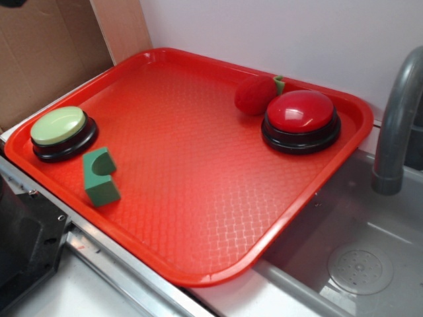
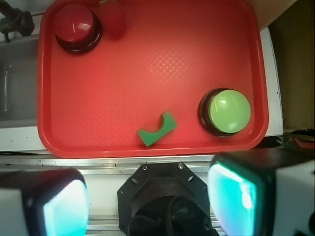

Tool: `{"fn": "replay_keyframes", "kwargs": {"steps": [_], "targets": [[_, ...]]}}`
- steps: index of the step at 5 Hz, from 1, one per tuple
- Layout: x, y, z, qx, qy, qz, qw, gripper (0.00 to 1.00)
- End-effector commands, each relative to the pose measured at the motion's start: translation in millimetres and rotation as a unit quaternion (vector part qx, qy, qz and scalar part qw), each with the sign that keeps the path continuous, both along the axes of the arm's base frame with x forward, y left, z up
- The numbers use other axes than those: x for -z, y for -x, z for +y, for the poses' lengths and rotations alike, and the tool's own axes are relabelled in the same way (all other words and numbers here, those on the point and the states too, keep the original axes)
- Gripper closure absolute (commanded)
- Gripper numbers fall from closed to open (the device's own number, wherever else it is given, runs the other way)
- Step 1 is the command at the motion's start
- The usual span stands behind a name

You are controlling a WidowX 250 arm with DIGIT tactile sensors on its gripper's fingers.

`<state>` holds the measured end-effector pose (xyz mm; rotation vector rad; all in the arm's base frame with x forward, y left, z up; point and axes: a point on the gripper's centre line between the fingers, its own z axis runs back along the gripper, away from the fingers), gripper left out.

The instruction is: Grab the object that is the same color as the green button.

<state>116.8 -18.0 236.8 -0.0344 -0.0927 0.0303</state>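
Green foam block (image 2: 157,129), small and dark, with a semicircular notch cut into one side, is seen lying on the red tray (image 2: 147,59) near the tray's edge closest to the jaws, roughly centred ahead of the gap between them. In the wrist view the gripper (image 2: 147,196) is held well back from the tray, over the metal rail of the worktop; its two fingers (image 2: 236,196) appear at the bottom corners of the picture with a wide space between them, so the jaws are spread apart and nothing is held. No contact with the block is shown.

The green button (image 2: 228,111), a pale green dome on a black round base, is set on the tray just beside the block, ahead of the jaw seen at the right of the wrist picture. The two are near each other but apart, with bare tray between them. In the exterior view the block (image 1: 100,176) is seen resting tilted on the tray (image 1: 198,198) just in front of the green button (image 1: 61,132).

At the far end of the tray from the jaws, the red button (image 2: 75,27) on its black base is found, and a red plush strawberry (image 2: 113,17) with a green leaf is touching or nearly touching its side. A sink (image 1: 344,244) and a grey faucet (image 1: 396,125) lie beyond the tray's edge on that side.
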Motion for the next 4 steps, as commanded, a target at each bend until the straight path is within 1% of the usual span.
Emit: {"fn": "replay_keyframes", "kwargs": {"steps": [1,2,3,4], "targets": [[0,0,0,0.000,0.000,0.000,1.000,0.00],[19,-3,13,-0.095,0.003,0.012,0.995,0.00],[45,-7,18,-0.178,0.008,-0.016,0.984,0.00],[82,-14,23,-0.279,-0.002,-0.025,0.960,0.00]]}}
